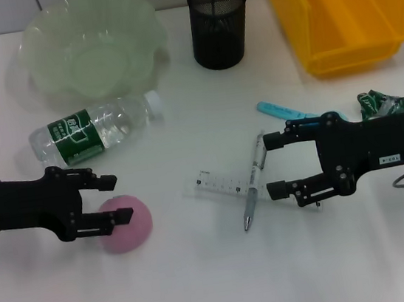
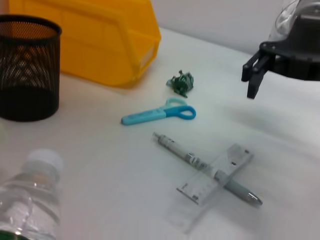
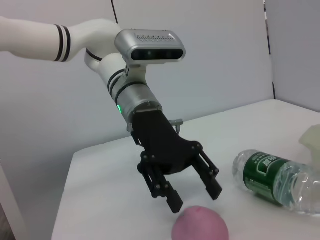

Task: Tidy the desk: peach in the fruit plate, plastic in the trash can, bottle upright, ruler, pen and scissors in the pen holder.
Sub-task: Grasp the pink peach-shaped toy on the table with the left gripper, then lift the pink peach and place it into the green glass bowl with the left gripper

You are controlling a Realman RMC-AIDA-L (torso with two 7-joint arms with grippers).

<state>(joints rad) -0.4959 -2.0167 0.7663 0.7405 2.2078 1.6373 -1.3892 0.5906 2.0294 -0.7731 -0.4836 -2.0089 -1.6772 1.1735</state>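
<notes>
Left gripper starting to close, fingers apart, poised at the peach on the bench; contact apparently not made. Right gripper likewise spread, beside the pen lying across the ruler. Bottle lies flat.

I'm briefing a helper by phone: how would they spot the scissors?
Start at the yellow bin. On the table just in front of it lie the scissors, beside the right gripper. They are the only light blue thing there; the neighbouring pen is grey.
</notes>
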